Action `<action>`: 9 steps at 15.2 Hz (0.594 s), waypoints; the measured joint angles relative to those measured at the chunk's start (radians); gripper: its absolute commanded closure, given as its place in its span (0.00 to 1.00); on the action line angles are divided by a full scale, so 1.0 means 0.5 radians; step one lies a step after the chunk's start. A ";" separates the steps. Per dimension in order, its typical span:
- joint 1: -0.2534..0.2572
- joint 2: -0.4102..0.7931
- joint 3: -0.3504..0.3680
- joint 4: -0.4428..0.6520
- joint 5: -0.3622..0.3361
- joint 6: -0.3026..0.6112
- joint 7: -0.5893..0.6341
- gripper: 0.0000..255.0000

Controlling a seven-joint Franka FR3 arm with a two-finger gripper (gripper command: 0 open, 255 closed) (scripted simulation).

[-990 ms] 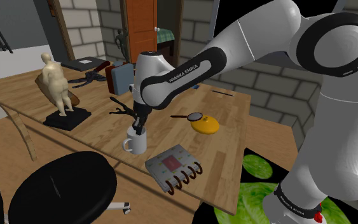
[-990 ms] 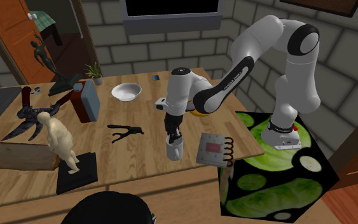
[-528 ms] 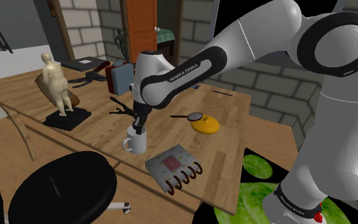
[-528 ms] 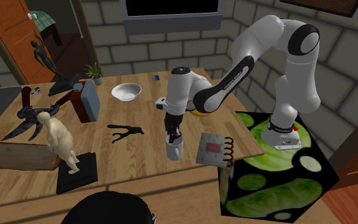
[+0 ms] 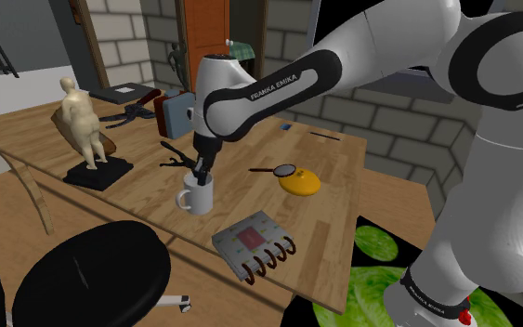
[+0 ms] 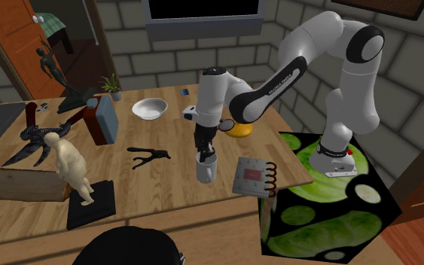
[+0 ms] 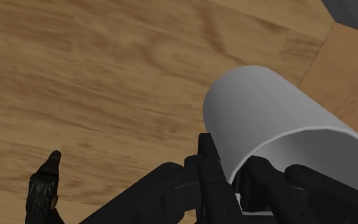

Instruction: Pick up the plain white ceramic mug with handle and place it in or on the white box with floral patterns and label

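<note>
The gripper (image 5: 200, 176) clamps one wall of the white mug (image 5: 197, 199) at the rim, a stiff, smooth, probably breakable cup that could slip.

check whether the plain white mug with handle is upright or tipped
Upright: the white mug is rim-up, the black gripper clamped on its wall.

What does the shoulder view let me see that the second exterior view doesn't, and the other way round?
Shoulder view: the white mug's handle side-on, which points toward that view's left.
Second exterior view: a white bowl and a small potted plant on the far side of the table.
Both: the black pincer closed on the mug's rim, the beige figurine on its dark base, and the floral box near the table edge.
</note>
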 measured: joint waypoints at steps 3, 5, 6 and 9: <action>-0.001 -0.023 0.001 0.047 0.003 -0.070 0.000 1.00; -0.004 -0.055 0.002 0.064 0.008 -0.119 -0.002 1.00; -0.005 -0.066 0.001 0.072 0.010 -0.137 -0.003 1.00; -0.004 -0.090 0.003 0.127 0.011 -0.216 0.002 1.00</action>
